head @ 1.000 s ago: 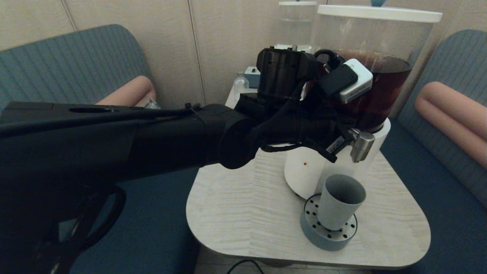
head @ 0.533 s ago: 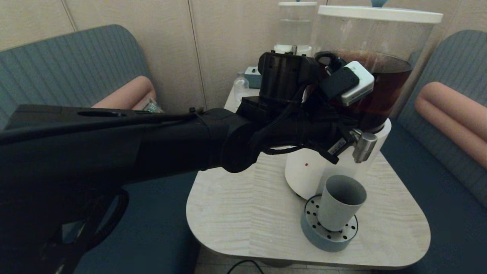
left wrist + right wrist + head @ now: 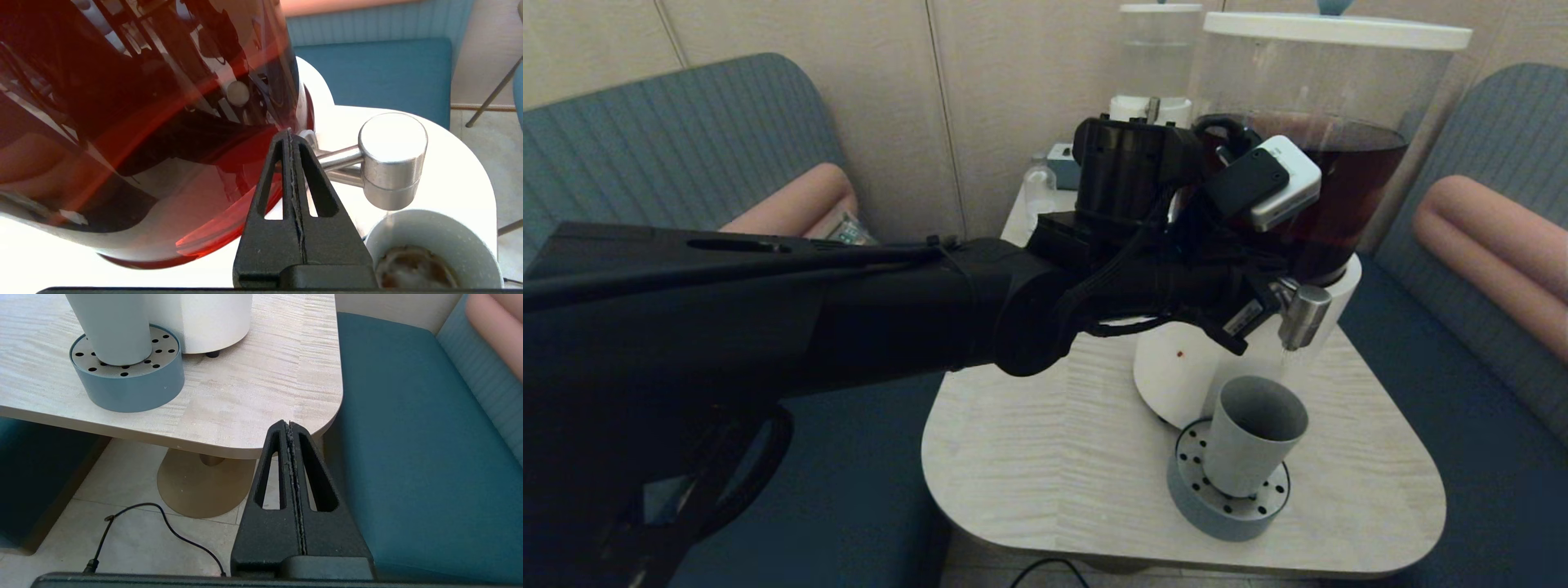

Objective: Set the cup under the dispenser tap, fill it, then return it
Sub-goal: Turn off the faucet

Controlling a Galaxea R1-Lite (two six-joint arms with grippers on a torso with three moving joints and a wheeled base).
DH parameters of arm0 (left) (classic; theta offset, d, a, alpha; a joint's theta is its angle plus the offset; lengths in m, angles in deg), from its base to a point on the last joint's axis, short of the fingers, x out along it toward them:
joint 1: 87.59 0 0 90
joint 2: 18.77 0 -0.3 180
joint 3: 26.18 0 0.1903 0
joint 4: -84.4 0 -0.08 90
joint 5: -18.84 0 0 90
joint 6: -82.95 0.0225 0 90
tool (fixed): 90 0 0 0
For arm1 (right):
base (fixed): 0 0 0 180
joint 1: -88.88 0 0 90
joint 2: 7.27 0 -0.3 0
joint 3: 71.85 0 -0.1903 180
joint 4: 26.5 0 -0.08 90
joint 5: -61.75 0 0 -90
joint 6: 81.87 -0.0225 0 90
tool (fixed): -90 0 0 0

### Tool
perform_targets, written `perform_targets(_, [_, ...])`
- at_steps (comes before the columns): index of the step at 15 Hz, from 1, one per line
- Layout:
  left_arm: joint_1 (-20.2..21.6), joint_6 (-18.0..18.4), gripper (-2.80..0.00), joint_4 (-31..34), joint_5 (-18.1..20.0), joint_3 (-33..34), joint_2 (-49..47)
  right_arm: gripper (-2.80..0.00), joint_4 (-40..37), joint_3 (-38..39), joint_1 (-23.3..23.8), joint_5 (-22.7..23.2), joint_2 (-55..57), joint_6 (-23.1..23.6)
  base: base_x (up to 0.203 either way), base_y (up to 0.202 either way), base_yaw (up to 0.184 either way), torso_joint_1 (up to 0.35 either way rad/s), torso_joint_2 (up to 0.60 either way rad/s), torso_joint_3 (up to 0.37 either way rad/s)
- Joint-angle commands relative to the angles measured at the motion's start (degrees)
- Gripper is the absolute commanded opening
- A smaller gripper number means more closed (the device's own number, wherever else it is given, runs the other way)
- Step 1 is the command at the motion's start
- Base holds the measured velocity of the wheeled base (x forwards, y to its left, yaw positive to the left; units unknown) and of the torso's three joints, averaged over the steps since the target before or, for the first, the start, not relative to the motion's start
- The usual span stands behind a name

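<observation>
The grey-blue cup (image 3: pixel 1252 445) stands upright on the round perforated drip tray (image 3: pixel 1194 494), directly below the brushed-metal dispenser tap (image 3: pixel 1303 314). In the left wrist view the cup (image 3: pixel 476 239) holds some brown foamy liquid. My left gripper (image 3: pixel 289 132) is shut with nothing in it, its tips pressed in beside the tap (image 3: pixel 392 159), at the stem where it meets the dark-liquid tank (image 3: pixel 143 122). In the head view the left arm (image 3: pixel 1143 245) hides those fingers. My right gripper (image 3: pixel 289 424) is shut and empty, low beside the table's near right corner.
The dispenser's white base (image 3: pixel 1176 367) stands on the pale wood table (image 3: pixel 1029 457). A second clear dispenser (image 3: pixel 1156 49) and a small clear bottle (image 3: pixel 1036 184) stand behind. Teal seats (image 3: pixel 408 457) flank the table. A black cable (image 3: pixel 163 518) lies on the floor by the pedestal (image 3: pixel 204 486).
The left wrist sank slightly. The cup and tray have stayed where they were.
</observation>
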Motion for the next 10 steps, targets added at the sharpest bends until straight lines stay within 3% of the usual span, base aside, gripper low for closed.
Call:
perform_targets(1, [0.17, 0.27, -2.8, -0.24, 0.01, 0.75, 0.58, -2.8, 0.04, -0.01, -0.04, 0.04, -0.11, 0.04, 0.0, 0.0, 0.0, 0.0, 0.0, 0.0])
perform_targets(10, [1.81, 0.63, -2.8, -2.96, -0.33, 7.65, 5.56, -2.8, -0.01, -0.01, -0.05, 0.04, -0.11, 0.04, 0.0, 0.0, 0.0, 0.0, 0.0, 0.0])
